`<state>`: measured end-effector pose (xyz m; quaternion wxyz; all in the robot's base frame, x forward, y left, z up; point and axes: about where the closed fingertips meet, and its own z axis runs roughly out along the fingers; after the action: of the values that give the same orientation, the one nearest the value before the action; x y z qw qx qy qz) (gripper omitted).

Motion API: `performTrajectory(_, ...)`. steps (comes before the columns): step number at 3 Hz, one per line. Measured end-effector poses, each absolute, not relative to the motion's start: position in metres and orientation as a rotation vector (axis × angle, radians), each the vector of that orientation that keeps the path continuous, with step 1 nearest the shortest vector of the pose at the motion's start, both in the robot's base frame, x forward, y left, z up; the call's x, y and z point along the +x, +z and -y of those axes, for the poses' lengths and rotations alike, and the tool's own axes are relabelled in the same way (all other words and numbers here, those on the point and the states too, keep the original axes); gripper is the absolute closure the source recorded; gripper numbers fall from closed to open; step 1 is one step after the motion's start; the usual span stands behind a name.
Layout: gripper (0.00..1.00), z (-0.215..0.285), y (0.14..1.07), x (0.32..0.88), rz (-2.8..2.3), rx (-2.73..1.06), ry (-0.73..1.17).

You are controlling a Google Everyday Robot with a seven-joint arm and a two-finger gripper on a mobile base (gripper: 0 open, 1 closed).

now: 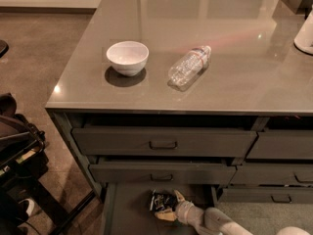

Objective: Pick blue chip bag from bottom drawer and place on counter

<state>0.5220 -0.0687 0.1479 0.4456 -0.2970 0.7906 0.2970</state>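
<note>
The blue chip bag [160, 200] lies crumpled on the floor of the open bottom drawer [128, 210], below the two handled drawers. My gripper [171, 205] reaches in from the lower right on its white arm and is at the bag's right end. Its fingers [178, 197] are spread open, one above and one below the bag's lower right corner. The bag still rests on the drawer floor. The counter [234, 67] is a glossy grey-brown slab above the drawers.
A white bowl [127, 57] and a clear plastic bottle [189, 66] lie on the counter. A white object [305, 35] stands at its right edge. Dark equipment [17, 151] stands on the floor at the left. The middle drawer [161, 173] overhangs the bottom drawer's back.
</note>
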Motion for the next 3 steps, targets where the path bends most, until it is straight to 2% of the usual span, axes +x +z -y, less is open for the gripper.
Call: performTrajectory(3,0.88,0.0686,0.1479,0.522,-1.959,-0.736,0.736)
